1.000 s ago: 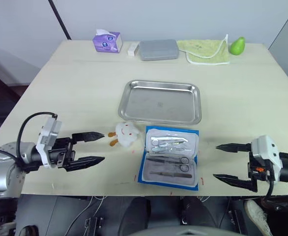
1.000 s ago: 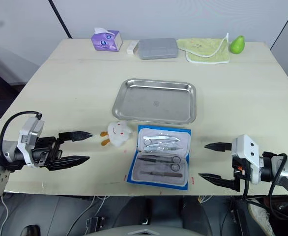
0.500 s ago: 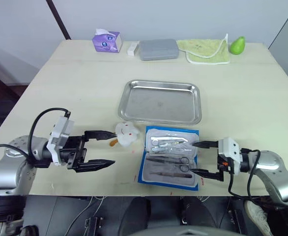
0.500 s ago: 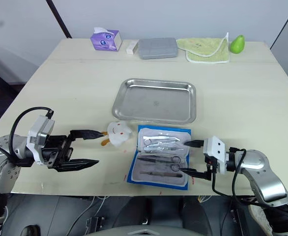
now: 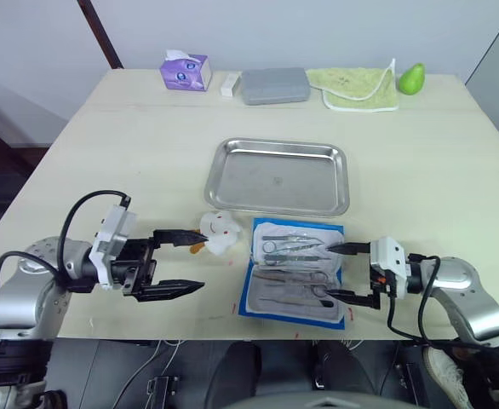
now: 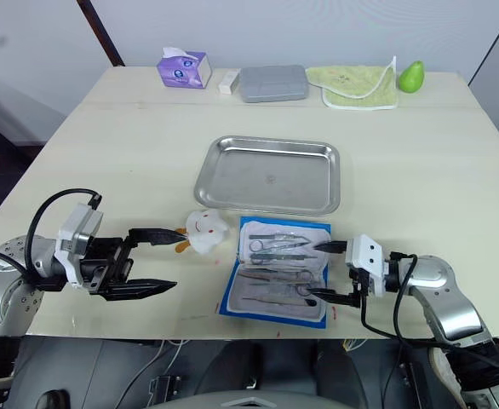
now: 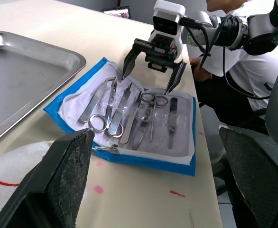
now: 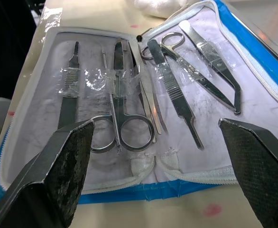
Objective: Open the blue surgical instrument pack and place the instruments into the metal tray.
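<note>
The blue surgical instrument pack [image 5: 294, 272] is lying open and flat near the front edge of the worktop [image 5: 130, 153], just in front of the metal tray [image 5: 278, 176], which is sitting bare at the middle. From the head views the instruments [image 5: 294, 256] are reading as thin silver shapes on the whitish liner; the right wrist view is showing them closely, with scissors [image 8: 122, 118], forceps [image 8: 174, 95] and a flat-handled tool [image 8: 69, 92] lying side by side under clear plastic straps. The right end effector [image 5: 343, 273] is hovering at the pack's right edge with its fingers spread apart, gripping nothing; the left wrist view is showing its tips poised just over the liner's edge. The left end effector [image 5: 186, 264] is hanging released to the left of the pack, fingers wide apart, one tip close beside a small white plush toy [image 5: 220, 232]. Along the far edge of the worktop are sitting a purple tissue box [image 5: 186, 72], a grey case [image 5: 274, 85], a pale green cloth [image 5: 353, 88] and a green pear [image 5: 411, 79].
</note>
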Controlling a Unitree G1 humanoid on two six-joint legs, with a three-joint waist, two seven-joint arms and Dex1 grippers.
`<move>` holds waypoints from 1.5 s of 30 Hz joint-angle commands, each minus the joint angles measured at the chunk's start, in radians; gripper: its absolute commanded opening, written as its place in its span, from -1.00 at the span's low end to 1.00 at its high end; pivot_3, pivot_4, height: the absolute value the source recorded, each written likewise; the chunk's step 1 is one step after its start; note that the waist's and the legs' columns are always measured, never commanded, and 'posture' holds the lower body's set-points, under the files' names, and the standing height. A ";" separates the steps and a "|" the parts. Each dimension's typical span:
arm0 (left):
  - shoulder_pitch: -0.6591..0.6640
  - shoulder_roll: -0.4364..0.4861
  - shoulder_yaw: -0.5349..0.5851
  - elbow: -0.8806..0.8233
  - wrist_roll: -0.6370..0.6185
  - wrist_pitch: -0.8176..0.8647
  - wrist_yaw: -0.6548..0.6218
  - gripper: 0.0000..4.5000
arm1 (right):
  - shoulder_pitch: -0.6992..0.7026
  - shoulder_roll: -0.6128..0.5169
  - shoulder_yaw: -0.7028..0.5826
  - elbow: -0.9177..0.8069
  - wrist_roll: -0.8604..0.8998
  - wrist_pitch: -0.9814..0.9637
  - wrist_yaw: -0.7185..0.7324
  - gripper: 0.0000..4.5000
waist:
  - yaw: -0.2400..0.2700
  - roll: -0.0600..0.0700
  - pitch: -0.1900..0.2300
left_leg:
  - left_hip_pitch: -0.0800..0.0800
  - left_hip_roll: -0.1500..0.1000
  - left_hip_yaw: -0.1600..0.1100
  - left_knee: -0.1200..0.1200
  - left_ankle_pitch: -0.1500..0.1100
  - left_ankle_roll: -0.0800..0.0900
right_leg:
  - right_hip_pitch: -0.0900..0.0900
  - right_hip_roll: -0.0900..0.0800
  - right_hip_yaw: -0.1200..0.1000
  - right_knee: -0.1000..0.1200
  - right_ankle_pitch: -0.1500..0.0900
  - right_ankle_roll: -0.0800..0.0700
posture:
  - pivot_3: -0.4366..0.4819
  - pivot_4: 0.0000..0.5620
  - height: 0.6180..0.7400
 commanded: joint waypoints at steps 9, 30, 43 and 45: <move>-0.014 -0.013 -0.015 -0.025 -0.002 -0.014 -0.006 1.00 | -0.008 0.038 0.022 0.137 -0.018 -0.115 0.048 0.96 | -0.001 0.000 0.000 | 0.000 0.000 0.000 0.000 0.000 0.000 | 0.000 0.000 0.000 0.000 0.000 0.000 | -0.05 -0.47 1.00; -0.095 -0.035 -0.060 0.015 0.025 -0.023 0.012 1.00 | -0.055 0.087 0.090 0.412 -0.097 -0.213 0.065 0.96 | -0.003 -0.015 -0.011 | 0.019 0.001 0.001 -0.008 0.000 0.000 | 0.017 0.001 0.000 -0.005 0.000 -0.001 | -0.05 -0.47 1.00; -0.404 -0.061 -0.340 -0.021 0.224 0.173 0.206 0.88 | -0.031 0.071 0.097 0.321 -0.090 -0.173 0.040 0.99 | -0.002 -0.016 -0.012 | 0.019 0.000 -0.001 -0.008 0.000 0.000 | 0.017 0.001 0.000 -0.006 0.000 -0.001 | -0.05 -0.47 1.00; -0.442 -0.085 -0.390 0.009 0.265 0.154 0.209 0.65 | -0.027 0.072 0.100 0.315 -0.093 -0.171 0.034 1.00 | -0.003 -0.015 -0.012 | 0.019 0.000 0.000 -0.008 0.000 0.000 | 0.017 0.001 0.001 -0.006 0.000 -0.001 | -0.05 -0.47 1.00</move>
